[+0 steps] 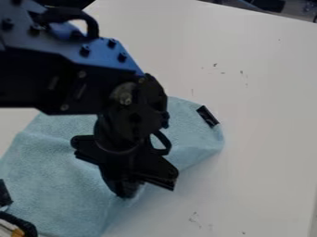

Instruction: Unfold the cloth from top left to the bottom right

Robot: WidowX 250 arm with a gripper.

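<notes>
A black robot arm [55,78] leans over a pale-blue cloth [55,185] on a white table [260,115], blocking sight of its middle.
The gripper [126,187] hangs over the cloth; from here, I can't tell whether it is open or closed. A black strip [208,116] lies at the cloth's right end, with a black object with a yellow-orange part [18,227] at lower left. Dark specks [195,217] dot the tabletop; dark shapes [272,5] stand beyond its far edge.
</notes>
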